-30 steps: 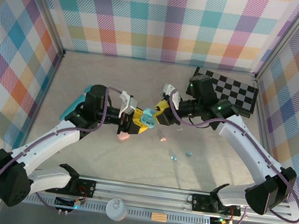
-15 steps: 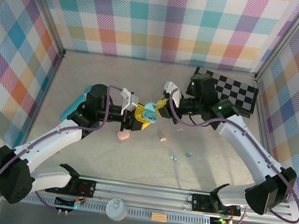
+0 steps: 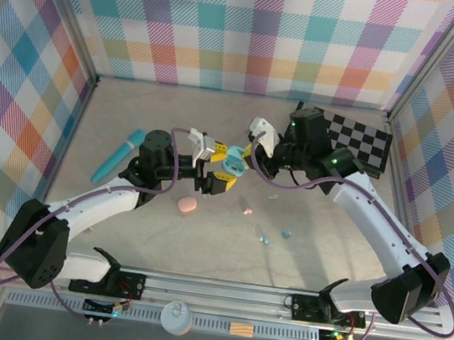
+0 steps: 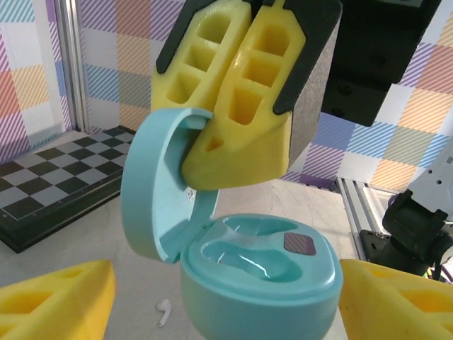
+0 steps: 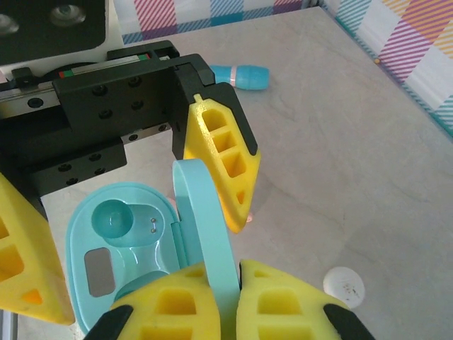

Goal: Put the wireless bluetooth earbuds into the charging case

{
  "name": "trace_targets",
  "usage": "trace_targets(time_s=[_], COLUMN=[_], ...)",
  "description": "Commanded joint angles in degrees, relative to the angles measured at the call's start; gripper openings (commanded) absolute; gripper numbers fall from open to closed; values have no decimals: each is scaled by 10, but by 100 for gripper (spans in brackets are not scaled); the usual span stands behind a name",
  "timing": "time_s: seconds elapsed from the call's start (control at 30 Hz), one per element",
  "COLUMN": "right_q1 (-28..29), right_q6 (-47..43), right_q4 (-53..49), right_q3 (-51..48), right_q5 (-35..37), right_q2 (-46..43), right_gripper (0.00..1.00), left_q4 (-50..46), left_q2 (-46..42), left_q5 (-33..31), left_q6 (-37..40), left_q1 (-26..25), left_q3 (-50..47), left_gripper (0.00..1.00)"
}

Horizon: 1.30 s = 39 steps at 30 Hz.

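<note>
Top external: charging case [image 3: 232,165] has shifted rearward (lid open).

A robot lab test cell: plaid backdrop walls [image 3: 255,30], aluminium frame rail [image 3: 227,293], checkerboard calibration board [image 3: 371,139].

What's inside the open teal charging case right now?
The charging case holds two empty moulded hollows and a dark grey patch. The right gripper pinches its raised lid.

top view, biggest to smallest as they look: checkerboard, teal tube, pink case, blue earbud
1. checkerboard
2. teal tube
3. pink case
4. blue earbud
All four lie flat at a similar distance, so nearness does not skew the order.
</note>
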Motion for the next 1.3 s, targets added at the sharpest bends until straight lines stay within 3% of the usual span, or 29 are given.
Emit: trace_targets(time_s=[0.0,0.2,0.63,1.27], right_q1=[0,0,0,0], right_q6=[-14,-29,-21,-8], right_q4=[-7,-43,-29,-12], right_q3=[17,30,24,13], right_q5=[-5,-26,-38,-55], right_q2=[-5,-6,-9,-29], right_gripper=[0,0,0,0], left_q4=[56,50,52,54], left_q2=[5,7,9,6], left_q5=[20,56,75,75], left_q6=[-4,0,-10,-16], left_q1=[-2,-2,-2,-2], left_q3=[-2,7,11,13], left_gripper=[78,73,53,43])
